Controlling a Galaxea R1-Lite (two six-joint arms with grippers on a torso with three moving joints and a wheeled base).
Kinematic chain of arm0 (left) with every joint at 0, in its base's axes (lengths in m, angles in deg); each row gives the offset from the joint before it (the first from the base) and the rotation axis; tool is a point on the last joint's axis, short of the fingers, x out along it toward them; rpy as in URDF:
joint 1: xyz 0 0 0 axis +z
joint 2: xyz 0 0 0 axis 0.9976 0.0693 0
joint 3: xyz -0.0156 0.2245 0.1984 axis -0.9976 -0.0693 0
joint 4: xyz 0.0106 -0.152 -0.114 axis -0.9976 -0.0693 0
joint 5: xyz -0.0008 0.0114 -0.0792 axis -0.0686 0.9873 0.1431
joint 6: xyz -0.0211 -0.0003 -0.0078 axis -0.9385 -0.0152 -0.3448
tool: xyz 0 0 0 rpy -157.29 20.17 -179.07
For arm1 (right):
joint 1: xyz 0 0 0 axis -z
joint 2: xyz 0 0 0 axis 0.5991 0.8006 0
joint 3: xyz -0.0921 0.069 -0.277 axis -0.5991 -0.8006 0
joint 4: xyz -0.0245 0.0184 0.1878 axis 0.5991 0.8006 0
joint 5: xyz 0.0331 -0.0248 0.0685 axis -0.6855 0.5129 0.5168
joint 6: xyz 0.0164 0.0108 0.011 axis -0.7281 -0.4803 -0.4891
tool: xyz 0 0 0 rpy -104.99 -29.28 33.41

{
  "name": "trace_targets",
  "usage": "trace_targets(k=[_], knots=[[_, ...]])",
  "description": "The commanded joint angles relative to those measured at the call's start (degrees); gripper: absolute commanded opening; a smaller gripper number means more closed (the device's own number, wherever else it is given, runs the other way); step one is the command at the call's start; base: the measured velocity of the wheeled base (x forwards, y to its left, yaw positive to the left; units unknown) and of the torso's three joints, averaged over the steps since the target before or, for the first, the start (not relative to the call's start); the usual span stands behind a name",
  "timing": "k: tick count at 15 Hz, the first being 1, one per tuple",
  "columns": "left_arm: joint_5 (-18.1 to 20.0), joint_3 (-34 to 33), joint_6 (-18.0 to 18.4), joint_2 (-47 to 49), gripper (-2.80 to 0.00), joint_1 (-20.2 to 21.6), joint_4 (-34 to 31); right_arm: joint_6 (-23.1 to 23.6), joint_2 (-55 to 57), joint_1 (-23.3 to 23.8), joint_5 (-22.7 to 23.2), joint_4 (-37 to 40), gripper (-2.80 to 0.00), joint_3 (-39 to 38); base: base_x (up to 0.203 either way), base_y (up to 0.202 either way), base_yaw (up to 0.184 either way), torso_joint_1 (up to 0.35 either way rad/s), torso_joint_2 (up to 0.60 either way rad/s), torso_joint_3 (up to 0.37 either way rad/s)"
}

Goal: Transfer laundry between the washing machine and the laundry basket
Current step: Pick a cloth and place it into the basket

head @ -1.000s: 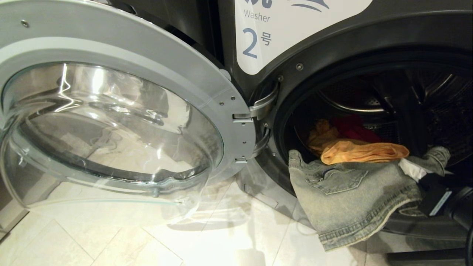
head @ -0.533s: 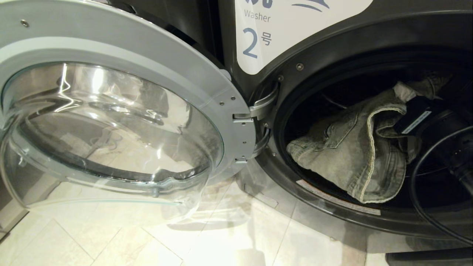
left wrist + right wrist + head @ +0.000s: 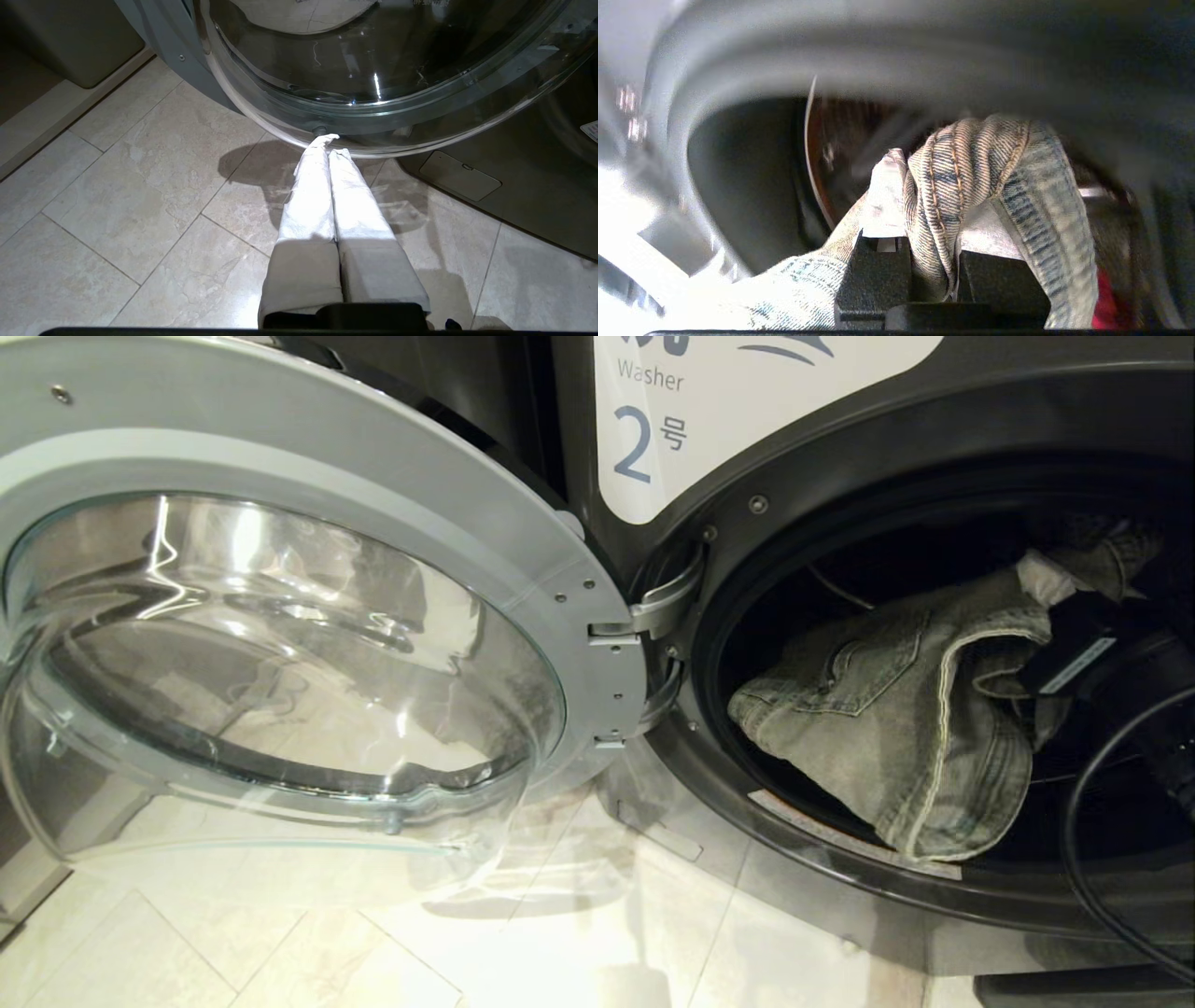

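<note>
The washing machine [image 3: 934,420] marked 2 stands with its round glass door [image 3: 280,644] swung wide to the left. My right gripper [image 3: 1046,588] is inside the drum mouth, shut on a fold of the grey-green denim laundry [image 3: 896,719]. The garment hangs from it down to the lower rim. In the right wrist view the gripper [image 3: 934,200] pinches the stitched denim [image 3: 952,168], and a bit of red cloth [image 3: 1104,303] shows behind it. My left gripper [image 3: 329,144] is parked low over the floor under the door, shut and empty. The laundry basket is out of view.
Pale floor tiles [image 3: 373,933] lie in front of the washer. A black cable [image 3: 1074,821] loops across the right side of the drum opening. A grey unit [image 3: 70,42] and a service flap [image 3: 460,175] sit near the floor.
The right gripper has lifted the denim from over the washer's front rim up into the drum mouth. The orange and red garments seen before are now hidden behind it in the head view.
</note>
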Motion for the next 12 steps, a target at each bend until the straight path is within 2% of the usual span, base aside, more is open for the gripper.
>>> trace_targets(k=[1, 4, 9, 12], knots=[[-0.08, -2.29, -0.01, 0.09, -2.80, 0.02, 0.05, -0.27, -7.85, -0.03, 0.68, 3.88, -2.80, -3.70, 0.000, 0.000, 0.000, 0.000, 0.00, 0.000], [-0.08, -2.29, 0.02, 0.09, -2.80, 0.02, 0.05, -1.83, -15.84, -1.14, 2.37, 12.64, -2.80, -6.95, 0.000, 0.000, 0.000, 0.000, 0.00, 0.000], [0.01, -2.29, -0.07, 0.09, -2.80, 0.02, 0.05, -4.70, -30.69, -11.45, 4.68, 32.73, -2.80, -6.93, 0.000, 0.000, 0.000, 0.000, 0.00, 0.000], [0.01, -2.29, 0.02, 0.09, -2.80, 0.02, 0.05, -4.01, -40.77, -14.77, 4.61, 40.67, -2.80, -5.39, 0.000, 0.000, 0.000, 0.000, 0.00, 0.000]])
